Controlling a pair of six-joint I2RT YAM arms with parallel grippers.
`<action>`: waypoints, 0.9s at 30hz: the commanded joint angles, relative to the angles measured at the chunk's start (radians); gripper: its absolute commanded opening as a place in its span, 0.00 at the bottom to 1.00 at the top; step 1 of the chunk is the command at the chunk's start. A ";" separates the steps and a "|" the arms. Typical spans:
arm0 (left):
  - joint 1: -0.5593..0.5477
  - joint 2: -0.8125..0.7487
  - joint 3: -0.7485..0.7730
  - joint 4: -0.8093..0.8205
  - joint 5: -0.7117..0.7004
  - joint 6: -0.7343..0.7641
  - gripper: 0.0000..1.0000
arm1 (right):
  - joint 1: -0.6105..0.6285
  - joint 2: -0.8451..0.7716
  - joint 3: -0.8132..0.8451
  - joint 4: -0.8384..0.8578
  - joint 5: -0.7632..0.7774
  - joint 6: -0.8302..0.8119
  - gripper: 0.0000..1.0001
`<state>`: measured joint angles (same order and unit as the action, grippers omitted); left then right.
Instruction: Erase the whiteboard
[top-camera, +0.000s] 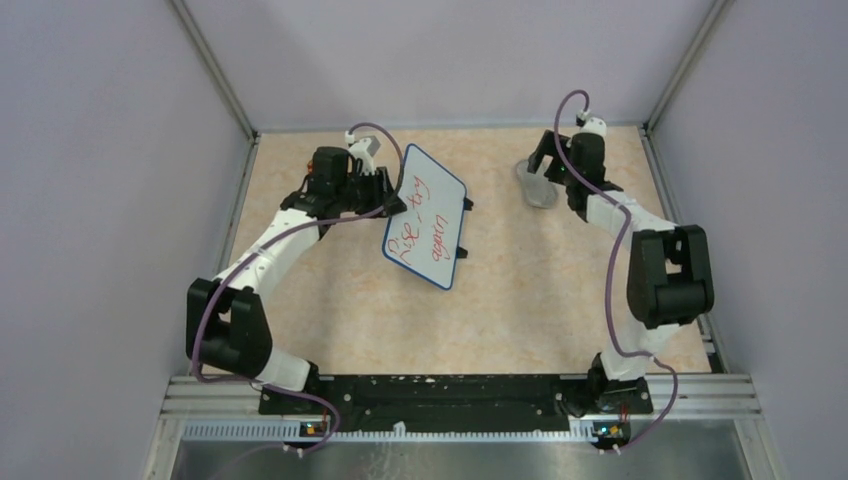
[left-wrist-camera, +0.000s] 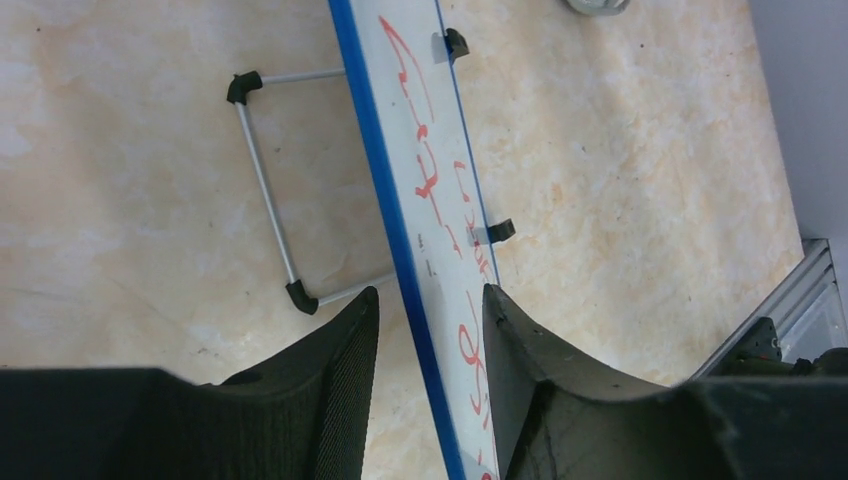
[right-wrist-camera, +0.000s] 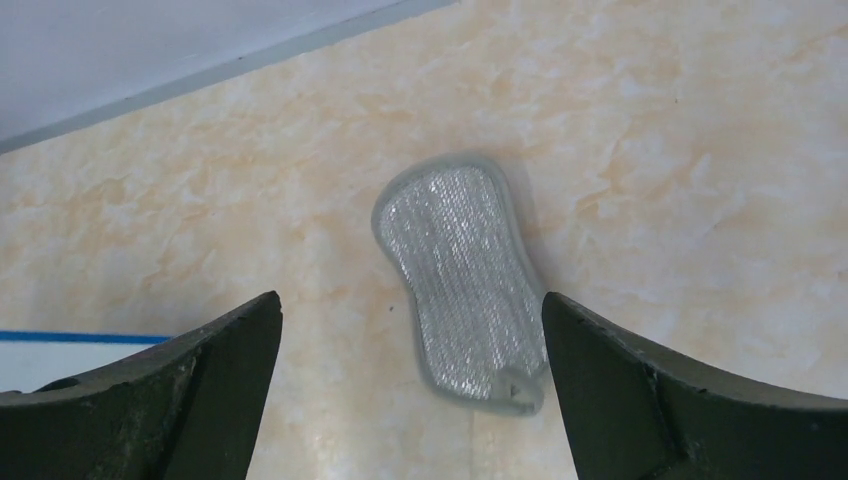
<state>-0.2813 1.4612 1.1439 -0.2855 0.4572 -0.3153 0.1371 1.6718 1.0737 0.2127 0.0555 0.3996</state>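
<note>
The whiteboard (top-camera: 425, 218) stands tilted on its wire stand in the middle of the table, with a blue frame and red handwriting. My left gripper (top-camera: 397, 190) is open and straddles its left edge. In the left wrist view the board (left-wrist-camera: 430, 170) runs between the fingers: the right finger (left-wrist-camera: 520, 360) lies against its written face, and a gap shows between the left finger and the blue frame. My right gripper (top-camera: 548, 162) is open and hovers over a grey mesh eraser pad (right-wrist-camera: 460, 270) that lies flat on the table (top-camera: 537, 183).
The stand's wire legs with black corner feet (left-wrist-camera: 262, 180) rest on the table behind the board. The enclosure walls and metal rails (top-camera: 240, 110) run close at the back and both sides. A strip of the board's blue edge (right-wrist-camera: 80, 338) shows at the left of the right wrist view.
</note>
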 joint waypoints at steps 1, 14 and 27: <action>0.002 0.023 0.049 -0.039 -0.025 0.017 0.46 | 0.008 0.133 0.178 -0.083 0.032 -0.125 0.96; -0.037 0.037 0.104 -0.057 -0.115 -0.012 0.09 | 0.007 0.188 0.129 -0.034 0.009 -0.167 0.88; -0.039 0.019 0.128 0.008 -0.176 -0.158 0.00 | 0.008 0.247 0.179 -0.095 0.000 -0.180 0.85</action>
<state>-0.3264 1.5105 1.2255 -0.3607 0.3683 -0.4252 0.1417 1.9125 1.2129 0.1009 0.0525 0.2359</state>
